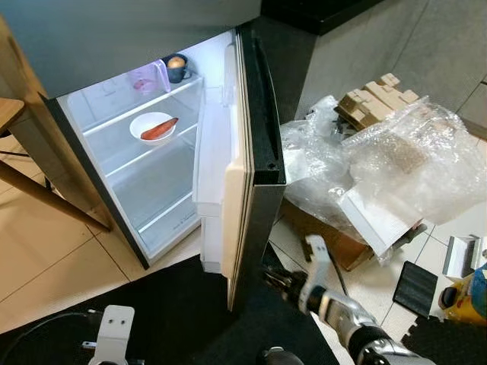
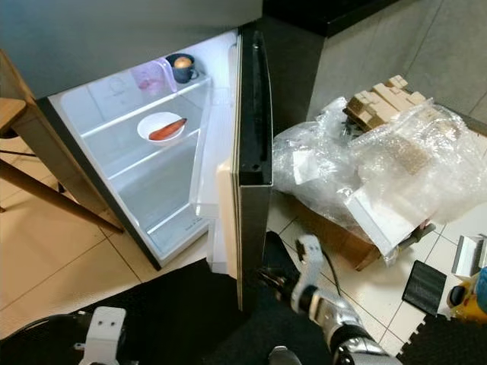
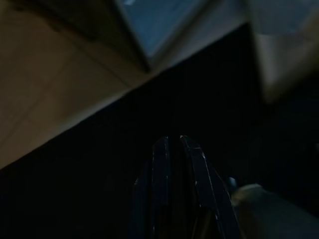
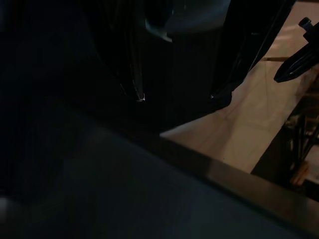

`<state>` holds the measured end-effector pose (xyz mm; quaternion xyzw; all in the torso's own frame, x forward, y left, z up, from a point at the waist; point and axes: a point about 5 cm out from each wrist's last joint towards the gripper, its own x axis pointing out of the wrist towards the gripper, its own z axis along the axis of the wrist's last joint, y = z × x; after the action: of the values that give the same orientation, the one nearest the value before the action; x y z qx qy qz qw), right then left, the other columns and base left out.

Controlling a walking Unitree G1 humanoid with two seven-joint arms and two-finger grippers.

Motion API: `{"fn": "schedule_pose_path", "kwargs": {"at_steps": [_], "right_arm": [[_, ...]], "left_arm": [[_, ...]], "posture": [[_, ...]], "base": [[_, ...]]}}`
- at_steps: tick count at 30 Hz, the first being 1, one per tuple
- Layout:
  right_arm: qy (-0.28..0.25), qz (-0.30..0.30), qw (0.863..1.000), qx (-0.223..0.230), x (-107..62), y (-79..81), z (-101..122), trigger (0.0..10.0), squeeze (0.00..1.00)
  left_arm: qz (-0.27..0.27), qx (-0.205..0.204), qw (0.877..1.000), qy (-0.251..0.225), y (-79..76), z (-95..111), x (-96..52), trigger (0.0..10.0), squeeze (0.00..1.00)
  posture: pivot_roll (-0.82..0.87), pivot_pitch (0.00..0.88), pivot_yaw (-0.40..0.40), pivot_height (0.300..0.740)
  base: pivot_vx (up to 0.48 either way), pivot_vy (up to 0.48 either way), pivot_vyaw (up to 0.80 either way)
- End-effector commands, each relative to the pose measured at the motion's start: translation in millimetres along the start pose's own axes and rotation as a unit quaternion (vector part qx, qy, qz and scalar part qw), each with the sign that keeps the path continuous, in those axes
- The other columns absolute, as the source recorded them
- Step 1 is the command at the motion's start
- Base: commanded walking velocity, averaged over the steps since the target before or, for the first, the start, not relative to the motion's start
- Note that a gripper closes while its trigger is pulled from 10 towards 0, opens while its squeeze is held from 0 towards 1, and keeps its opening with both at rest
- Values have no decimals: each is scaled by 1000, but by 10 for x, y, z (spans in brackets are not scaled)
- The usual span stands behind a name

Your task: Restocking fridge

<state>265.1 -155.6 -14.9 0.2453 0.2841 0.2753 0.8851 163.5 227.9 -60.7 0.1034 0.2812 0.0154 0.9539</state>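
The fridge (image 1: 152, 163) stands open, its door (image 1: 255, 144) swung out edge-on toward me. On a middle shelf sits a white bowl (image 1: 152, 126) holding an orange-red sausage-like item (image 1: 160, 128). The top shelf carries a dark mug (image 1: 176, 68) and a clear jug (image 1: 146, 78). My right gripper (image 1: 275, 278) is low beside the door's bottom corner; in the right wrist view its fingers (image 4: 135, 84) stand apart, open, with a dark surface just beyond them. My left gripper (image 3: 173, 145) hangs shut over the black mat (image 3: 149, 99), the left wrist bracket (image 1: 114, 327) showing low at the left.
A wooden chair leg (image 1: 46, 194) slants left of the fridge. To the right lie a heap of bubble wrap (image 1: 396, 163) over a cardboard box (image 1: 335, 239), cardboard inserts (image 1: 377, 99), black foam pieces (image 1: 415, 287) and a yellow package (image 1: 468, 296). A black mat (image 1: 175, 312) covers the near floor.
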Motion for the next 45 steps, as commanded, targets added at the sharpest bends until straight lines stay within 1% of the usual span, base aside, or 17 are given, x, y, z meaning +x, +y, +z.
{"fn": "schedule_pose_path", "kwargs": {"at_steps": [1,2,5,8,11,12,19,20,21,24,27,35,40,41,42,44,45], "right_arm": [[42,-28,999,8,-131,-90,-235,10000,0],[74,-64,995,-13,-233,-172,-361,10000,0],[84,-96,992,-25,-292,-232,-404,10000,0],[80,-237,965,-76,-490,-465,-375,10000,0],[49,-331,939,-82,-647,-614,-302,10000,0],[49,-331,939,-82,-647,-614,-302,10000,0],[4,-369,926,-82,-673,-649,-190,10000,0],[-5,-375,923,-81,-666,-649,-165,10000,0],[-18,-383,920,-84,-640,-639,-125,10000,0],[-23,-385,919,-84,-626,-631,-112,10000,0],[-51,-386,917,-84,-561,-590,-43,10000,0],[-61,-385,917,-84,-535,-571,-27,10000,0],[-62,-386,917,-85,-535,-569,-30,10000,0],[-64,-387,916,-85,-536,-569,-30,10000,0],[-64,-387,916,-85,-536,-569,-30,10000,0],[-65,-388,916,-85,-537,-568,-30,10000,0],[-66,-388,915,-84,-537,-568,-31,10000,0]], "left_arm": [[-58,-2,998,6,-150,-63,-35,10000,0],[-97,17,995,-4,-218,-42,-35,10000,0],[-120,30,992,-12,-261,-21,-32,10000,0],[-195,54,978,-52,-454,139,18,10000,0],[-271,72,955,-101,-688,379,92,10000,0],[-271,72,955,-101,-688,379,92,10000,0],[-353,85,913,-185,-1029,908,220,10000,0],[-368,87,903,-206,-1116,1043,232,10000,0],[-407,97,873,-251,-1347,1336,217,10000,0],[-424,100,860,-266,-1441,1434,199,10000,0],[-474,106,820,-303,-1756,1739,115,10000,0],[-544,105,764,-329,-2112,2023,-58,10000,0],[-547,115,759,-333,-2155,2062,-74,10000,0],[-459,129,811,-339,-2102,2159,53,10000,0],[-459,129,811,-339,-2102,2159,53,10000,0],[-377,132,849,-345,-2008,2244,164,10000,0],[-348,132,861,-347,-1957,2276,205,10000,0]], "posture": [[-107,133,-5,716],[-112,136,-4,716],[-117,138,-4,716],[-118,140,-3,716],[-118,142,-2,716],[-118,142,-2,716],[-119,146,4,716],[-119,146,4,716],[-117,148,5,716],[-117,148,5,716],[-121,152,15,716],[-122,152,20,716],[-123,152,21,716],[-123,151,22,716],[-123,151,22,716],[-124,151,23,716],[-124,151,23,716]], "base": [[0,0,0],[0,0,0],[0,0,0],[0,0,0],[0,0,0],[0,0,0],[0,0,0],[0,0,0],[0,0,0],[0,0,0],[0,0,0],[0,0,0],[0,0,0],[0,0,0],[0,0,0],[0,0,0],[0,0,0]]}}
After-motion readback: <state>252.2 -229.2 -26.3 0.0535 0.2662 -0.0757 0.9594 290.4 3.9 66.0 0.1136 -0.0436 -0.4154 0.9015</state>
